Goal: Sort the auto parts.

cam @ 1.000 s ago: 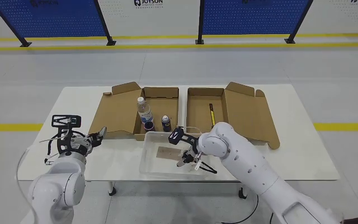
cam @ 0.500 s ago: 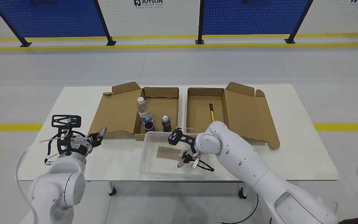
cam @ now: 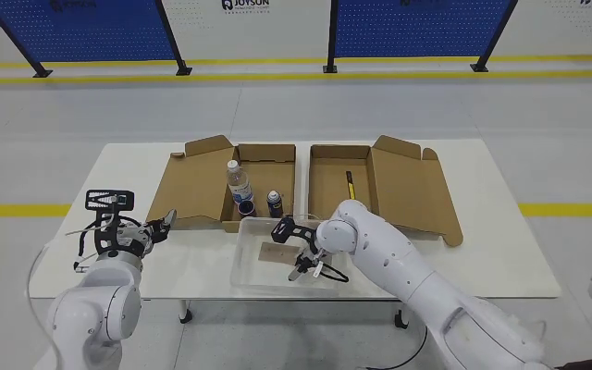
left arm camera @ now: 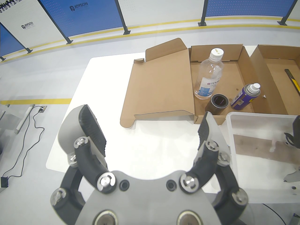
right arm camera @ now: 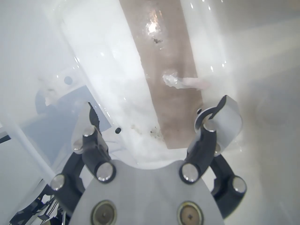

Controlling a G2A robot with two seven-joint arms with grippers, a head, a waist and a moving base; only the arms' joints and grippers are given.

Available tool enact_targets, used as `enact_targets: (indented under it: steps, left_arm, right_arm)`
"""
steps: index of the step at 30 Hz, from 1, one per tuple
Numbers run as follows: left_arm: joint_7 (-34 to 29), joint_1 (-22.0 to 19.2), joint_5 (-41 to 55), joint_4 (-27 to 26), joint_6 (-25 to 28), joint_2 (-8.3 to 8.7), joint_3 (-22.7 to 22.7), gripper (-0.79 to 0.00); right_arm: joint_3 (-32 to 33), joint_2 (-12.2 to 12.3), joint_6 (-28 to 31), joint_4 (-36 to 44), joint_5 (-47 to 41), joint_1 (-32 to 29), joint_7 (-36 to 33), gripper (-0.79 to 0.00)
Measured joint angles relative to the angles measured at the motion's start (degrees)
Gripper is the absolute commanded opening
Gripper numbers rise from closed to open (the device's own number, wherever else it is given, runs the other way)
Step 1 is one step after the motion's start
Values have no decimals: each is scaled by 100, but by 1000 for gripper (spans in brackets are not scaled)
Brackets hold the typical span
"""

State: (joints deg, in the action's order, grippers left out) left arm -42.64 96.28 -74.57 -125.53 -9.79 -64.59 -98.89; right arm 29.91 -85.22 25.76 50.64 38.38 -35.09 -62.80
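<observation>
White rectangular table on a pale grey floor marked with yellow lines. Blue and white partition panels stand behind it.

Containers: two open brown cardboard boxes sit side by side on the far half of the table, flaps folded outward.

Left cardboard box holds three items:
- a clear plastic bottle with a white cap, upright
- a short black cylinder, open end up, just beside the bottle's base
- a blue spray can with a white cap, upright, near the box's right wall

Right cardboard box holds one slim yellow-and-black tool, lying flat on its floor.

Clear plastic bin sits in front of the boxes, near the table's front edge. It is close against the left box's front wall; I cannot tell whether they touch. A flat brown rectangular sheet lies on the bin's floor. A small pale translucent piece rests at the sheet's edge.

My right gripper is down inside the bin, fingers spread apart with nothing between them. The pale piece lies just ahead of the fingertips, apart from both.

My left gripper hangs over the left front part of the table, near the left box's open flap. Its fingers are wide apart and hold nothing.
</observation>
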Motion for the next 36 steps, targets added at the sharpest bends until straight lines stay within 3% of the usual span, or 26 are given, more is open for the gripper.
enact_targets:
  steps: [19,25,36]
  left_arm:
    - [0,0,0,0,0,0,0,0]
    - [0,0,0,0,0,0,0,0]
    - [0,0,0,0,0,0,0,0]
  right_arm:
    - [-311,-315,532,115,-330,164,-79,0]
    - [-171,-220,87,174,106,253,-79,-6]
    - [-21,-88,-42,62,233,2,-156,0]
